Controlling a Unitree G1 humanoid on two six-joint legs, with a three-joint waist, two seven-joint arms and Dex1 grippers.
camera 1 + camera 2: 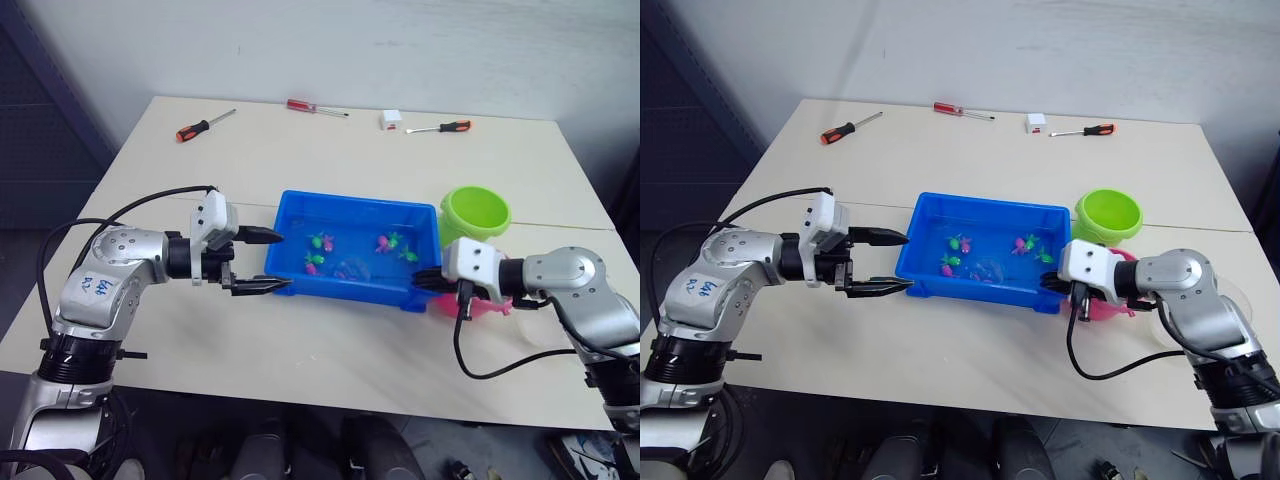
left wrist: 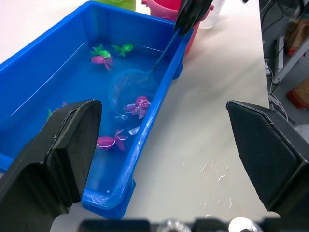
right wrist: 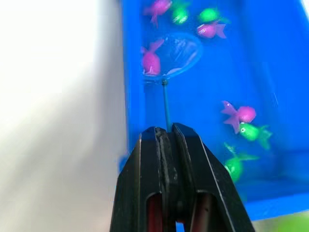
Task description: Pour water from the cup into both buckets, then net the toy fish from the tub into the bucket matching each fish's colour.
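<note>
Several toy fish (image 3: 150,62), pink and green, are floating in the water of the tub (image 1: 300,205), so the netting is looking barely begun, and whether the green bucket (image 1: 476,214) and pink bucket (image 1: 1102,305) hold water is not showing. The right gripper (image 3: 167,133) is pinching the net (image 3: 178,54) by its thin handle, holding the hoop in the water right against a pink fish. The left gripper (image 1: 265,261) is waiting wide open and empty just beside the tub's left end.
</note>
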